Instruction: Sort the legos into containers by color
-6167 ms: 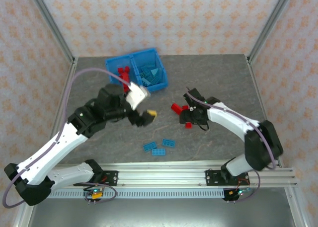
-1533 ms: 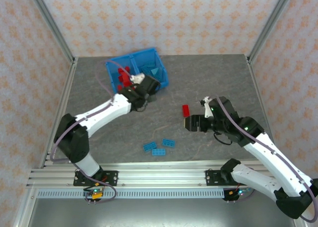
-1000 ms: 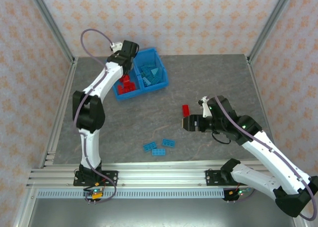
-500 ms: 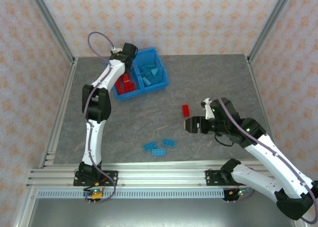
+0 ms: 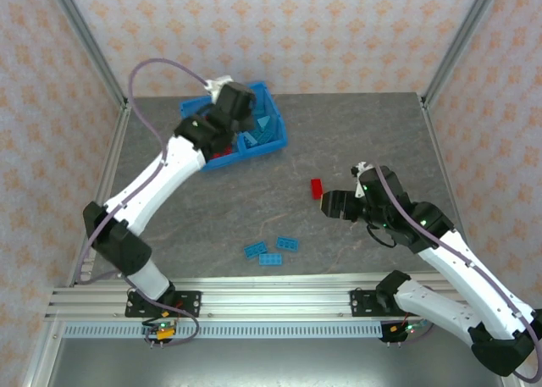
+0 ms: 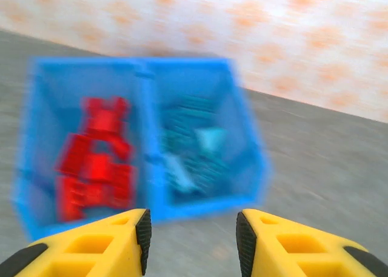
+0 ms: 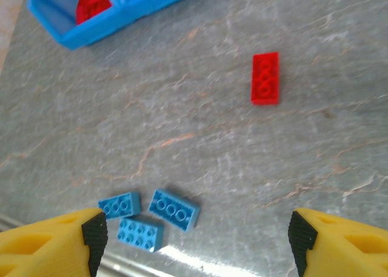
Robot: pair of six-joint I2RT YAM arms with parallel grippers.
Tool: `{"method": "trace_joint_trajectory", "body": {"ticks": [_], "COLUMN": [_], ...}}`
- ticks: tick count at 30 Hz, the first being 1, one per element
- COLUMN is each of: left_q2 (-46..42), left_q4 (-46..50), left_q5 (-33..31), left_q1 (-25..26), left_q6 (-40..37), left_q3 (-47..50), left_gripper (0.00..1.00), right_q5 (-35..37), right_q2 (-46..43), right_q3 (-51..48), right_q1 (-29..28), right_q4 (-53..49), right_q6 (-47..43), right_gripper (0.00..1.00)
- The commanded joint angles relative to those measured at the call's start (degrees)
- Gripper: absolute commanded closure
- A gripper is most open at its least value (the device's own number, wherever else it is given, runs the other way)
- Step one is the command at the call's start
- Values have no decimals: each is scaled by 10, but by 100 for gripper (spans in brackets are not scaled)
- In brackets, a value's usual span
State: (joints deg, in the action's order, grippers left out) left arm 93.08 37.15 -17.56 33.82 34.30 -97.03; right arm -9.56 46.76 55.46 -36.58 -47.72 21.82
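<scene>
Empty fingers
My left gripper gapes before the bin; my right gripper spreads wide near a red lego.

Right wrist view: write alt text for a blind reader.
One red lego lies alone on the grey table, three light blue legos cluster nearer the open right gripper, and a corner of the blue bin sits top left.
</scene>
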Motion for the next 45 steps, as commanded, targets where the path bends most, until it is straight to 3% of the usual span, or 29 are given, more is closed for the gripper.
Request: {"method": "trace_joint_trajectory", "body": {"ticks": [1,4,8,18,26,30,37,42,45], "left_q2": [49,113,214,382,434,442,391,312,249], "left_q4": [-25,-36,-41,-4,4,21,-4,-20,-23], "left_q5": [-2,-7,20,52,58,54,37,9,-18], "left_q1": [82,144,175,180,180,180,174,158,140], "left_q6": [78,119,155,146,149,152,163,155,138], "left_q3": [34,19,-16,-133,-157,-154,-77,-22,6], "left_gripper": [55,50,46,39,34,41,69,74,75], "right_q5": [85,102,102,60,61,65,14,-82,-105], "right_q2": [-29,-58,-86,-94,-92,-91,-78,-20,8], "right_q3": [-23,-41,-53,-64,-68,-63,-71,-61,-51], "right_q1": [-1,-1,-1,-1,-1,-1,-1,-1,-1], "right_q4": [23,20,-4,-26,-20,-19,-11,-6,1], "right_q6": [21,35,42,30,22,19,5,-8,-4], "right_gripper": [20,21,21,21,20,20,20,21,22]}}
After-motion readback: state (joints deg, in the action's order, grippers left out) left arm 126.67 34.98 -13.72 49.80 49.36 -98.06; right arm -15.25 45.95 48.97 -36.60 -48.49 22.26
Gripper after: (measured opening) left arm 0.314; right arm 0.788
